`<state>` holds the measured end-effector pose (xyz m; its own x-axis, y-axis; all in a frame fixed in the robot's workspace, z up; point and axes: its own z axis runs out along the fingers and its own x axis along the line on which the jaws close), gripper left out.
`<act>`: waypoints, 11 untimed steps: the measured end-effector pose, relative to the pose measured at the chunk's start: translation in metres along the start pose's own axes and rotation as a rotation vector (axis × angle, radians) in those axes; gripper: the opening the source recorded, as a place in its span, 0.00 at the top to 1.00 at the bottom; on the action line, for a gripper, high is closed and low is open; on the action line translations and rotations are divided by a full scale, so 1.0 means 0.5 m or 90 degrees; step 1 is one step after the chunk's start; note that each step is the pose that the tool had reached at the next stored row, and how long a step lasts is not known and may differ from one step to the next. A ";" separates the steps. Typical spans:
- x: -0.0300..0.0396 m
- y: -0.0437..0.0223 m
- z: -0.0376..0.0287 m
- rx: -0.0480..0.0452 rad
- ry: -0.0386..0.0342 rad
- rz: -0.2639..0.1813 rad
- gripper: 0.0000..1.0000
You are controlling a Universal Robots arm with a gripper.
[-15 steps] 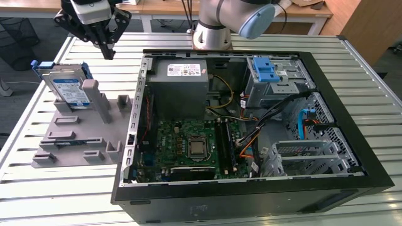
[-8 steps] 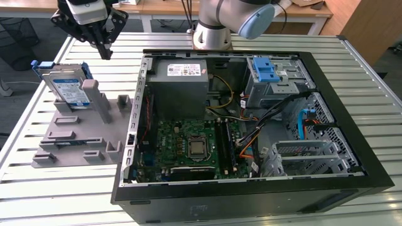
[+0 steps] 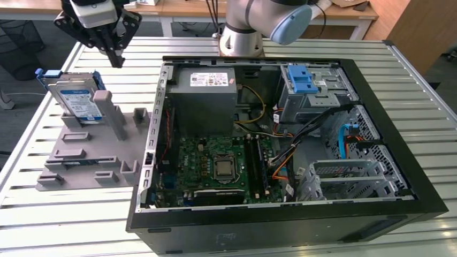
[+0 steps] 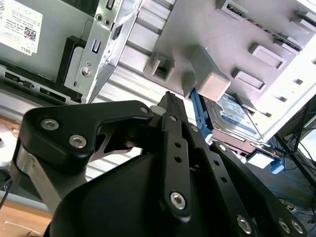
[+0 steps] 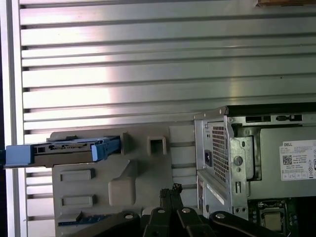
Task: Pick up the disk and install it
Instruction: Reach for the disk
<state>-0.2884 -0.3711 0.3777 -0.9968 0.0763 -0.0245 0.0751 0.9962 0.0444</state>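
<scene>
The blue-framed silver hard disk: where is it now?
The disk stands upright in the grey plastic fixture, at the exterior view's left of the open black computer case.

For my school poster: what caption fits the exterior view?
Shut gripper hovers near the disk standing in its grey holder beside the open computer.

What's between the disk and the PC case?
Parts of the grey fixture: a tall post right beside the disk and a small block nearer the case, as the exterior view shows.
</scene>
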 end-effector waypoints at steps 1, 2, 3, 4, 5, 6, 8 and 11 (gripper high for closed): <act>0.002 0.000 0.000 0.0000 0.0000 0.000 0.89; 0.003 0.001 0.001 0.0000 0.0001 0.000 0.89; 0.005 0.001 0.001 0.0000 0.0000 0.000 0.89; 0.006 0.001 0.001 0.0000 0.0000 0.000 0.89; 0.008 0.001 0.001 0.0001 0.0001 0.000 0.89; 0.010 0.001 0.001 0.0001 0.0001 0.000 0.89; 0.013 0.001 0.002 0.0000 0.0000 0.000 0.89; 0.018 0.002 0.002 0.0000 0.0000 0.000 0.89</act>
<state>-0.2974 -0.3695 0.3763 -0.9968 0.0763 -0.0245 0.0752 0.9962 0.0443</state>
